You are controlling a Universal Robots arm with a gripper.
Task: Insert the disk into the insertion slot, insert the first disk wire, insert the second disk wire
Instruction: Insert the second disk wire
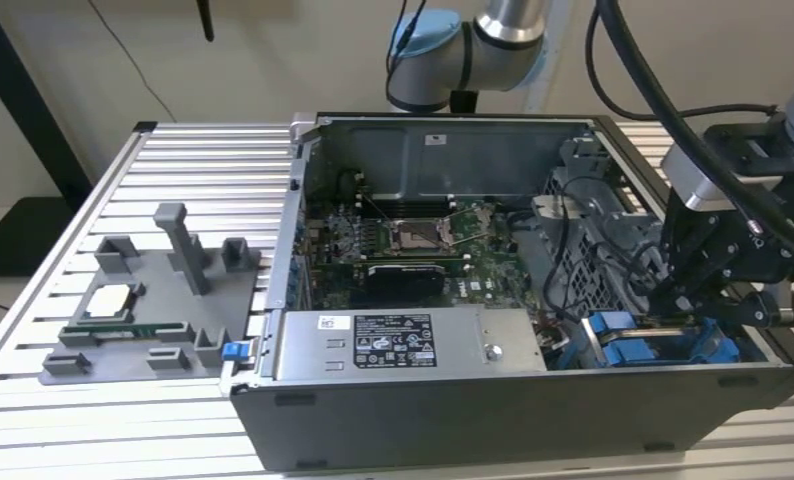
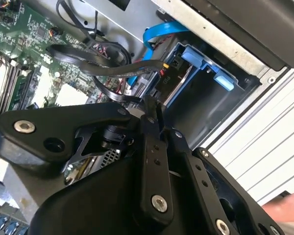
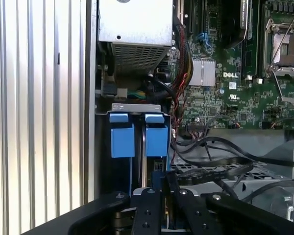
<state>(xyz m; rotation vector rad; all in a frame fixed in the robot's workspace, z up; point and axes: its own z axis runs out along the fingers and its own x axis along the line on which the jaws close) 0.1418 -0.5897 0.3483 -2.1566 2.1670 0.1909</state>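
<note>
The gripper (image 1: 673,318) hangs low inside the computer case (image 1: 504,420), right over the insertion slot (image 3: 137,108), at the corner beside the grey power box (image 1: 411,345). The disk (image 3: 146,164) sits down in that slot in its blue frame, just below the fingertips. Its long side runs straight away from the gripper, toward the power box. The fingers (image 3: 162,188) are pinched close on a small plug on a black wire (image 3: 210,172) at the disk's near end.

Hand (image 1: 673,312) fingertips hidden inside the case (image 1: 504,420)
</note>
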